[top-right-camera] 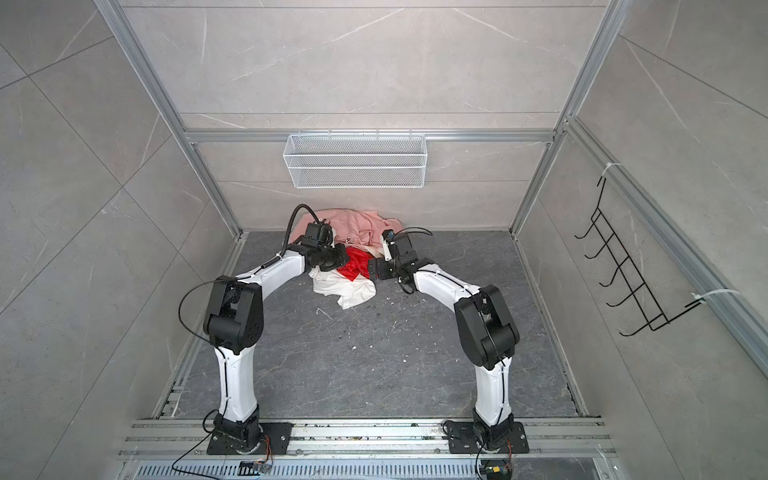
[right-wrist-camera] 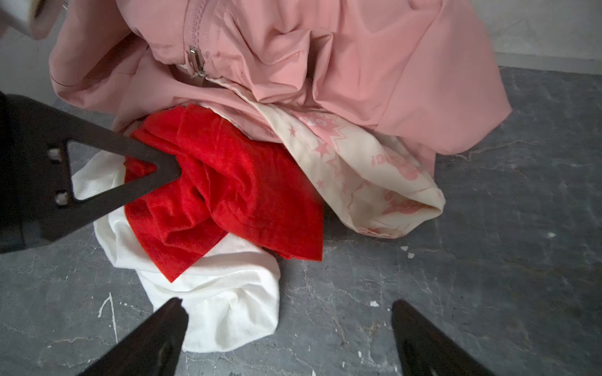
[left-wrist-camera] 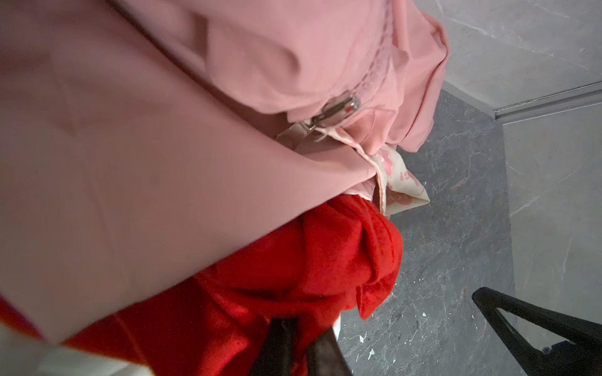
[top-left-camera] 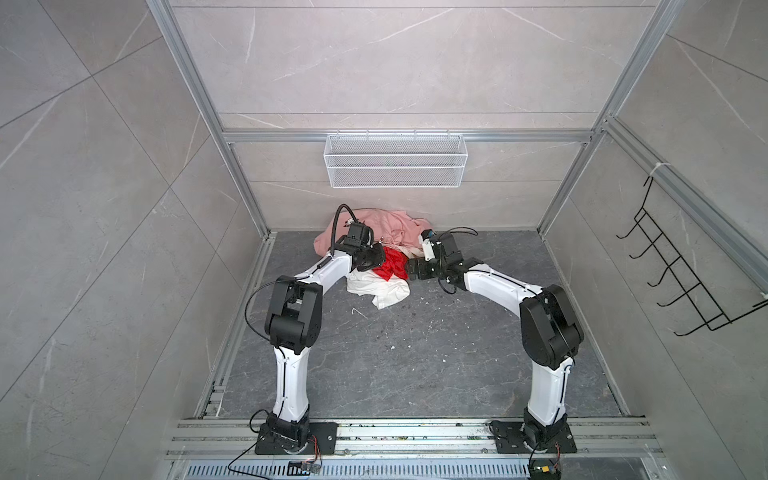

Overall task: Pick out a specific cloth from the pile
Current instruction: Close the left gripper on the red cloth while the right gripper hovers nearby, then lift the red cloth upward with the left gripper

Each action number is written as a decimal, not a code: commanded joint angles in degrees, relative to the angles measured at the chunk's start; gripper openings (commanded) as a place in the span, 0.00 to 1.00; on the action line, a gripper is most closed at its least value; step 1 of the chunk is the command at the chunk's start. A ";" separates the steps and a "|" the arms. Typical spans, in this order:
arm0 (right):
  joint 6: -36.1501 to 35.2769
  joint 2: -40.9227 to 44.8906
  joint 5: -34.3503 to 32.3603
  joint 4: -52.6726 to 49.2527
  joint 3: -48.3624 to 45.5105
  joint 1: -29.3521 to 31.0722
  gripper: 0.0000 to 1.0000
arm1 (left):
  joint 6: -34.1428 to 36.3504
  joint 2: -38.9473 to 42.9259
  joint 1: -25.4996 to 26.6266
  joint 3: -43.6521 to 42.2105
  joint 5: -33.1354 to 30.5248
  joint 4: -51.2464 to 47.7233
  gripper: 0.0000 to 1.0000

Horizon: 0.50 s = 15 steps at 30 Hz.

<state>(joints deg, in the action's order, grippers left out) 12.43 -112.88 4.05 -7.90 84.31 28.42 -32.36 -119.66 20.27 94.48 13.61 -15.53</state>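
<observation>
Left gripper (left-wrist-camera: 301,337): clenched on a fold of the cloth (right-wrist-camera: 234,188); fingertips blurred in the left wrist view and masked by its own wrist in both top views. Right gripper (right-wrist-camera: 286,304): spread wide, holding nothing, just beside the pile (top-left-camera: 395,230); fingers cut off at the frame edge. Cloth: on the pile's side nearer the arm bases, lying over the white garment (right-wrist-camera: 228,293), far edge tucked under the pink garment (right-wrist-camera: 358,65); full outline hidden.

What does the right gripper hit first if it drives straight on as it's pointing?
Most likely the cloth: its red fold lies dead ahead of the right gripper, jaws open. The white garment under it sits by one fingertip and could brush first; depth is unclear.
</observation>
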 commanded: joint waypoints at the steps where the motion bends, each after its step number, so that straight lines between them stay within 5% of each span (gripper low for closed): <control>1: -0.34 2.66 -0.36 0.30 -0.55 0.01 1.00 | 0.28 4.96 0.19 3.90 1.57 0.17 0.00; 15: -0.27 4.76 -1.15 1.14 -2.80 0.05 1.00 | 0.05 8.86 0.90 4.64 2.05 0.22 0.00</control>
<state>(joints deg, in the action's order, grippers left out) 12.43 -110.45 3.86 -7.44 82.48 28.45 -32.36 -115.42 20.69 96.42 14.15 -16.78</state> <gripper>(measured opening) 0.997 0.071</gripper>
